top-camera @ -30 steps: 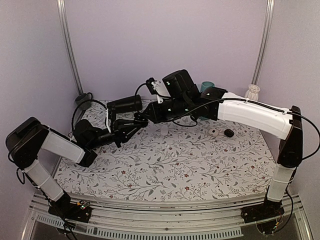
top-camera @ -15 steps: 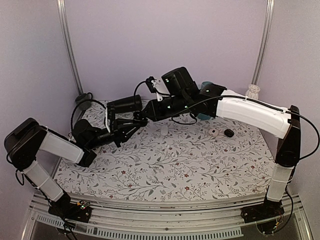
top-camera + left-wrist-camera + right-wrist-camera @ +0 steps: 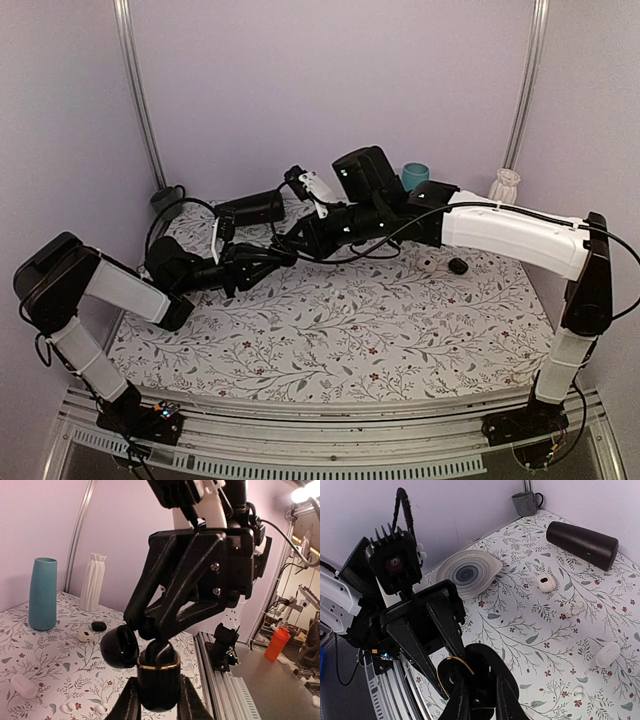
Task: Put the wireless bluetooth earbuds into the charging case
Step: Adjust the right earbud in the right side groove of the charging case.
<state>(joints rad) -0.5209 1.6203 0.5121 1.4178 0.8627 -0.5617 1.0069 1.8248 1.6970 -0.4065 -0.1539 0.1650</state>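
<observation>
The black charging case, gold-rimmed, stands upright between the pads of my left gripper, which is shut on it. Its lid hangs open to the left. My right gripper comes down from above, shut on a small black earbud that sits at the case's mouth. In the right wrist view the right gripper is over the gold rim of the case. From above, both grippers meet at the left middle of the table, and the case is hidden between them. No other black earbud shows.
A teal vase, a white ribbed vase, a white oval case and a small black rounded object stand behind. White buds lie loose. A plate, a mug and a black cylinder sit at the left.
The right wrist has stayed at the case in my left gripper. The left gripper has barely moved, still shut on the case.
</observation>
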